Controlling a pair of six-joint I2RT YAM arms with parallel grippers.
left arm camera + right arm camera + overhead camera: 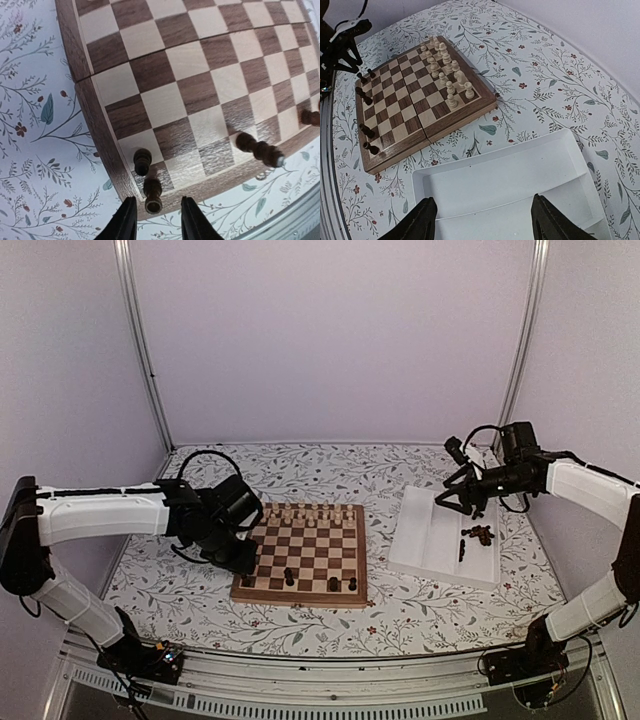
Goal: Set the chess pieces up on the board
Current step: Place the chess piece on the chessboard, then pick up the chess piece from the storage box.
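Note:
The board (310, 540) lies mid-table, with cream chessmen along its far rows. A few dark chess pieces (333, 583) stand on its near row. My left gripper (240, 558) hovers over the board's near left corner. In the left wrist view it (158, 210) is open, and a dark piece (153, 194) stands between the fingers, untouched. Another dark piece (142, 161) stands just behind it. My right gripper (455, 502) is open and empty above the white tray (430, 540); the right wrist view shows the gripper (484, 210) over bare tray floor. Several dark pieces (478, 533) lie in the tray.
The floral tablecloth (400, 620) surrounds the board and the tray. In the right wrist view the board (405, 120) shows cream chessmen (445, 70) on one side and dark ones (364, 95) on the other. Metal frame posts (140, 340) stand at the back corners.

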